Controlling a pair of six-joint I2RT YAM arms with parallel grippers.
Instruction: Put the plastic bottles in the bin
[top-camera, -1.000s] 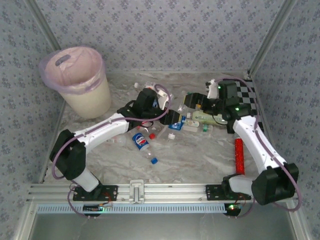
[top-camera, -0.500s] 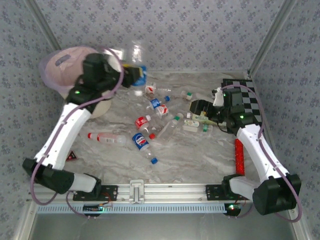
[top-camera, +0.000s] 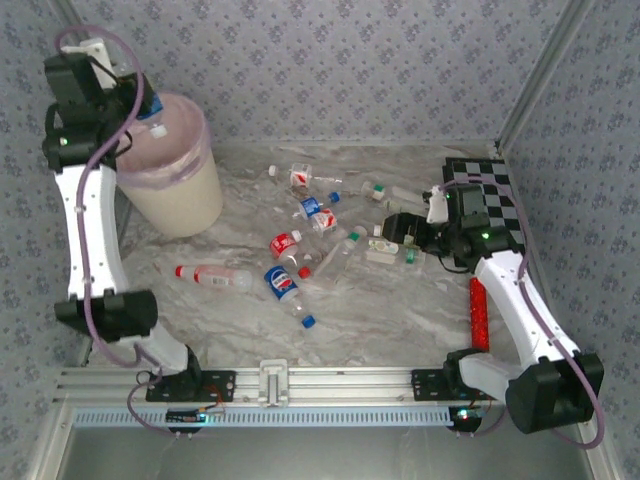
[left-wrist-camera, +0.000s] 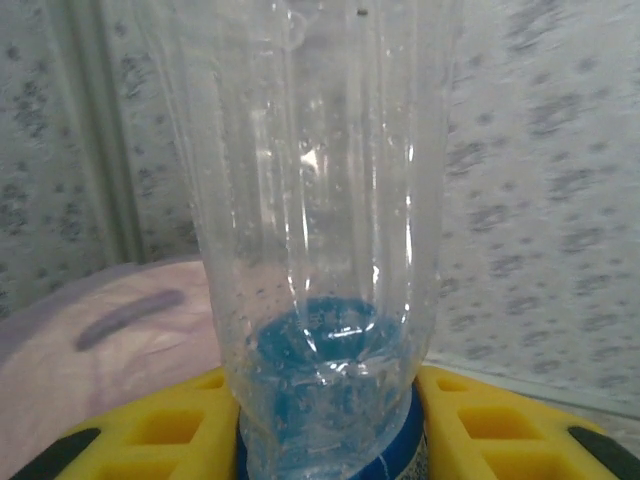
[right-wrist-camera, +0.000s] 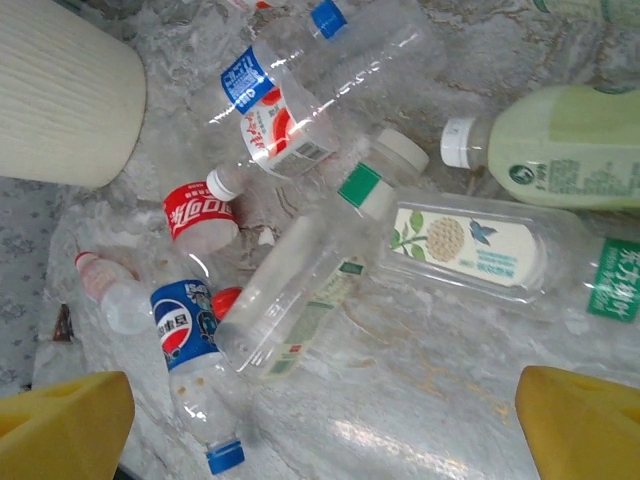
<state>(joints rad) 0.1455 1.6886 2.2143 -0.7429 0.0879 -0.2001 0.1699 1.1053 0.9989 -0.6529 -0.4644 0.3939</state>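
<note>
The left fingers (left-wrist-camera: 150, 435) are closed on a clear bottle with a blue label (left-wrist-camera: 320, 200). The yellow tips sit on both sides of the label band, and the rest of the bottle stands out away from the wrist. This grip is high in the air at the far left, right above the bin (top-camera: 185, 200), and the pink bag (left-wrist-camera: 100, 330) of the bin shows just beside the bottle. I judge that the bottle is held there so that it can fall straight into the opening when the fingers let go. It is not yet inside.

The right fingers (right-wrist-camera: 60, 420) are spread fully wide and hold nothing. They hang over the group of bottles at the right middle of the worktop (top-camera: 400, 310). A clear bottle with a green cap (right-wrist-camera: 300, 290) lies just ahead of the two tips, and it is probably the next one to take. Around it lie a Pepsi bottle (right-wrist-camera: 185, 330), a red-labelled bottle (right-wrist-camera: 197, 218), a pale-green bottle (right-wrist-camera: 560, 140) and a bottle with a flower label (right-wrist-camera: 470, 245). They are close together and some touch, so taking one alone needs care. Many bottles lie on the worktop, so most of the task remains.
</note>
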